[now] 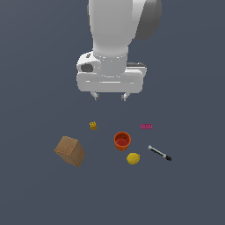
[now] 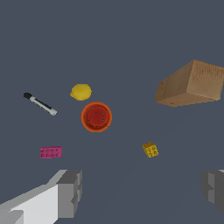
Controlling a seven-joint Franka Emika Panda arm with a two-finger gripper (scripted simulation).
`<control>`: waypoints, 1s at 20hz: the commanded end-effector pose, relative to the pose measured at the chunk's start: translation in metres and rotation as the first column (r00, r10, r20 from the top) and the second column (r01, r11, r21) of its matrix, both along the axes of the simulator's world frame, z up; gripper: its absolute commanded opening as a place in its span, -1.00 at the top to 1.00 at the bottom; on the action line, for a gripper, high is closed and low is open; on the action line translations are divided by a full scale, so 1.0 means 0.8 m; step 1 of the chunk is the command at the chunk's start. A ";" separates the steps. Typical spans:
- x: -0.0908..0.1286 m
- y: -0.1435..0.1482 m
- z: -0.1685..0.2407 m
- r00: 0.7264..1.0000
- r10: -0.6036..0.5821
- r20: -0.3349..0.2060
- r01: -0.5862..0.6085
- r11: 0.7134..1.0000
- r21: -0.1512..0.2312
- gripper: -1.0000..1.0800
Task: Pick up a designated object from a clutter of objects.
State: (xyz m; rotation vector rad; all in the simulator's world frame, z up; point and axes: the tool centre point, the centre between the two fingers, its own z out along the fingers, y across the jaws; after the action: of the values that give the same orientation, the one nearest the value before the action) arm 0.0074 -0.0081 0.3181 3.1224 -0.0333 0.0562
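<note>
The step in hand looks like the approach: the pincer (image 1: 110, 96) hangs high above the dark grey worktop (image 1: 35, 193), its jaws spread wide and holding nothing. The target, a tiny yellow-orange blocky piece with a bumpy top (image 1: 93, 125), sits alone on the worktop, at about ten o'clock from the orange-red round cup (image 1: 122, 140) in the exterior view, near it but not touching.

To do this well, I would bring the pincer over the little block before descending, since it lies off to the exterior view's left of the pincer's midline. In the wrist view the block (image 2: 150, 149) sits turned at an angle between the two grey fingers (image 2: 70, 192), so rotating the wrist to meet its flat sides should give a firmer grip. The tan wooden block (image 1: 70, 150) and the cup stand clear enough not to crowd the descent.

The arm points straight down, the white wrist housing level, fingertips well above everything.
</note>
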 end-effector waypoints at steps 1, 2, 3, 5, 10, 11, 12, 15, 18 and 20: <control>0.000 0.000 0.000 1.000 0.000 0.000 0.000 1.000 0.000 -0.92; 0.000 0.000 0.000 1.000 0.001 0.001 -0.001 1.000 -0.001 -0.92; 0.001 0.002 0.002 1.000 0.005 0.004 -0.005 1.000 -0.002 -0.92; 0.004 0.006 0.008 1.000 0.019 0.017 -0.019 1.000 -0.009 -0.92; 0.011 0.020 0.028 0.997 0.052 0.049 -0.051 0.998 -0.028 -0.92; 0.011 0.020 0.029 0.997 0.052 0.050 -0.051 0.998 -0.028 -0.92; 0.011 0.020 0.029 0.998 0.051 0.049 -0.050 0.998 -0.027 -0.92; 0.011 0.017 0.023 0.998 0.053 0.046 -0.052 0.998 -0.025 -0.92; 0.012 0.012 0.012 0.997 0.064 0.043 -0.063 0.998 -0.024 -0.92; 0.012 0.007 0.001 0.996 0.074 0.040 -0.073 0.997 -0.022 -0.92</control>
State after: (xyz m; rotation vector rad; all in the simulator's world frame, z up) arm 0.0170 0.0007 0.3251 3.0996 0.0708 0.1246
